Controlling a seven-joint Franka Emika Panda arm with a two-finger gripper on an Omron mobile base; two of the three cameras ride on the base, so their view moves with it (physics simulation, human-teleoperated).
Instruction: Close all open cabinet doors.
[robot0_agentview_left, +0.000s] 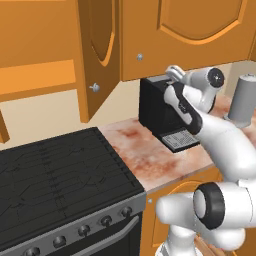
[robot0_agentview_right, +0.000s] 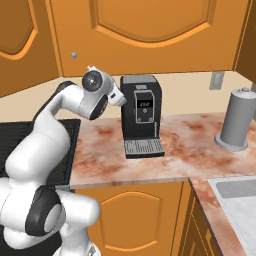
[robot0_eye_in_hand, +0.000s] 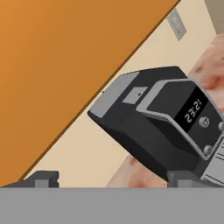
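- Open door (robot0_agentview_left: 97, 55): it stands swung out from the wall cabinets above the left end of the bench (robot0_agentview_left: 150, 155), over the seam between the stove (robot0_agentview_left: 55, 180) and the bench top. You see it nearly edge-on in the left base view.
- Its long axis is vertical. The panelled face looks toward the right, the free edge with the knob (robot0_agentview_left: 94, 88) points out into the room, and the hinge side is at the back.
- The neighbouring door (robot0_agentview_right: 150, 35), above the coffee machine (robot0_agentview_right: 141, 112), looks flush, so I judge it already closed.
- Hand (robot0_eye_in_hand: 111, 181): it sits near the top front of the coffee machine, below the closed door. Its fingertips (robot0_eye_in_hand: 43, 178) appear at the bottom of the hand view, well apart, with nothing between them, so it is spread and empty.
- Step in hand, as I judge it: bring the hand over to the open door.
- Lift clear of the coffee machine first, then move left toward the free edge.
- Push flat on the outer face near the knob, far from the hinge, and follow the arc until the door seats.
- Risk: clipping the door's bottom edge from below.
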